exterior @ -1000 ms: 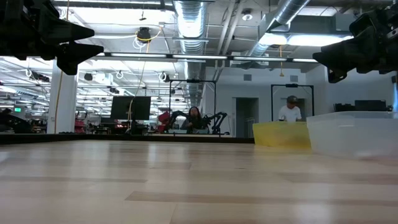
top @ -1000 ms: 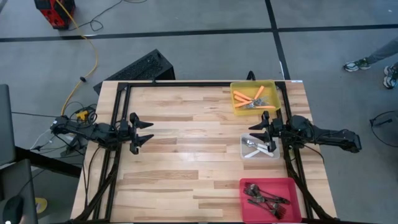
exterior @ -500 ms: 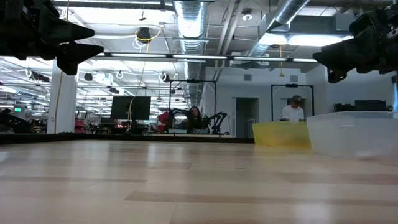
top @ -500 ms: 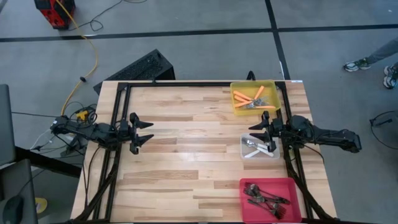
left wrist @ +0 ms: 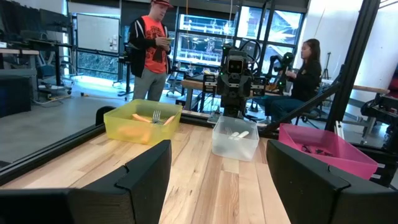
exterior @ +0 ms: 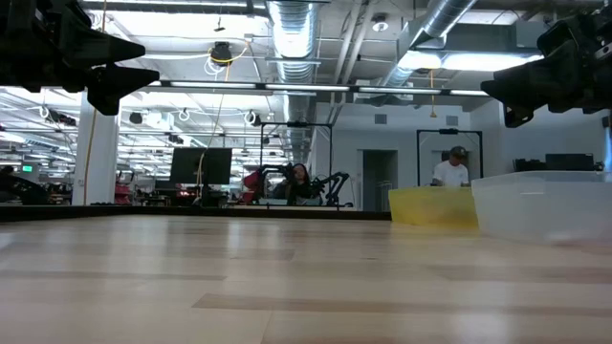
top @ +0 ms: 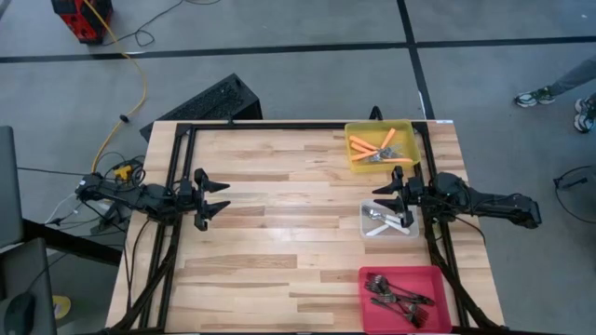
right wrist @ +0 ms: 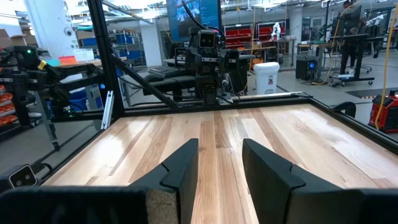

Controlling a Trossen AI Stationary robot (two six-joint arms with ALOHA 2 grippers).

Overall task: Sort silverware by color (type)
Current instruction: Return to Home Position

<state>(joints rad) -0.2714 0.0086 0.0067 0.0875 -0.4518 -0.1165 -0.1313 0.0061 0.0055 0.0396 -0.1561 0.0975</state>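
Observation:
The silverware lies sorted in three bins along the table's right side. Orange-handled forks (top: 372, 146) lie in the yellow bin (top: 406, 160), pale silver-white ones (top: 380, 218) in the clear bin (top: 365, 228), dark grey ones (top: 399, 296) in the red bin (top: 440, 275). My left gripper (top: 218, 199) hovers open above the table's left part, far from the bins. My right gripper (top: 388, 198) is open above the clear bin's far edge. In the left wrist view the yellow bin (left wrist: 118, 127), clear bin (left wrist: 217, 146) and red bin (left wrist: 348, 162) stand in a row.
A black frame (top: 279, 126) runs along the table's far edge and both sides. The bare wooden tabletop (top: 279, 233) spreads between the two arms. People show in the room beyond the table.

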